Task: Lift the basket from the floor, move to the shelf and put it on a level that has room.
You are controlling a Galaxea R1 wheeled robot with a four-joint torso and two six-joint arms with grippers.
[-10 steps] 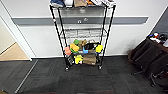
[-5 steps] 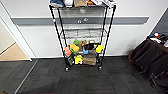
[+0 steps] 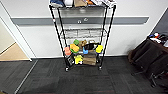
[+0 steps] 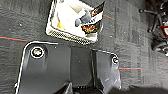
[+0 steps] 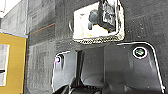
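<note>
The cream-white basket [image 4: 72, 30] stands on the dark grey carpet floor [image 4: 25, 22], just beyond my left wrist's dark plate. It holds a grey object and a dark printed packet. In the right wrist view the same basket [image 5: 97, 32] again rests on the floor [image 5: 142, 22], apart from the plate. Ahead in the head view stands the shelf [image 3: 82, 37], a black-posted wire rack on casters against the white wall. Its second level [image 3: 83, 33] is a bare grey wire grid. The top tier is piled with boxes and blue cloth, and a lower tier carries colourful toys.
A dark bag and chair [image 3: 150, 58] stand right of the rack. Tan wooden floor [image 3: 12, 53] lies beyond a doorway at the left. A chair's wheeled base [image 4: 156, 27] is near the basket. A yellow panel [image 5: 12, 62] is beside the carpet.
The whole head picture has stayed still, so the rack sits in the same place in view; the camera has not moved, and the things on the rack have not.
</note>
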